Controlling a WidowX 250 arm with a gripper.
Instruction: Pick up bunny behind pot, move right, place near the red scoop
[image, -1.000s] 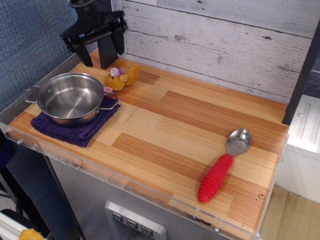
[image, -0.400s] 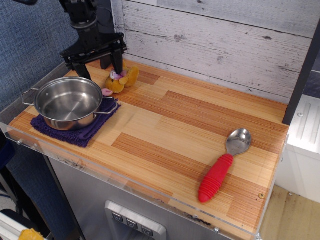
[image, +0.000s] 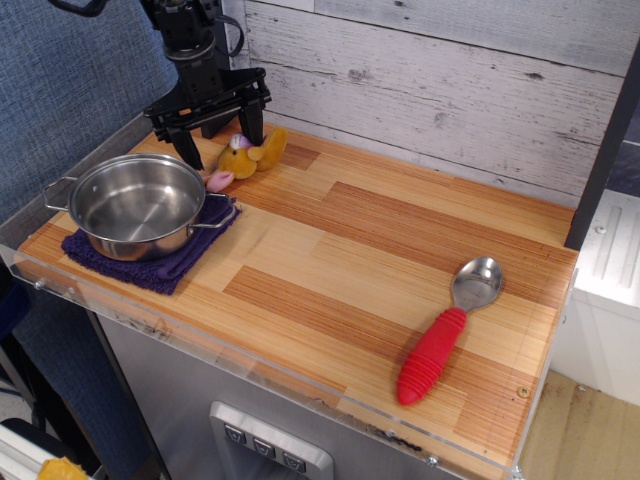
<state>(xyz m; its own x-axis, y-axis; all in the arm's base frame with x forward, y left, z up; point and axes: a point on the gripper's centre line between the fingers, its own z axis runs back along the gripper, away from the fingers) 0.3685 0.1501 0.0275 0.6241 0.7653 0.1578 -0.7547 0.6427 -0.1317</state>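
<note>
The bunny (image: 252, 157), a small orange-yellow plush with a pink inner ear, lies on the wooden counter just behind and right of the pot (image: 135, 200). The pot is a shiny steel saucepan with wire loop handles. My black gripper (image: 222, 142) is open and low over the bunny. One finger (image: 187, 147) stands at the pot's back rim and the other is at the bunny's back. I cannot tell whether it touches the plush. The red scoop (image: 445, 330), with a silver bowl and ribbed red handle, lies far to the right near the front edge.
The pot sits on a folded purple cloth (image: 165, 265) at the counter's left end. A white plank wall (image: 430, 90) runs along the back. A clear plastic lip (image: 250, 375) edges the front. Bare wooden counter (image: 340, 250) lies between pot and scoop.
My gripper has come down and moved right from above the back-left corner to sit over the bunny. The bunny has shifted slightly right. The pot has shifted slightly; the scoop has not moved.
</note>
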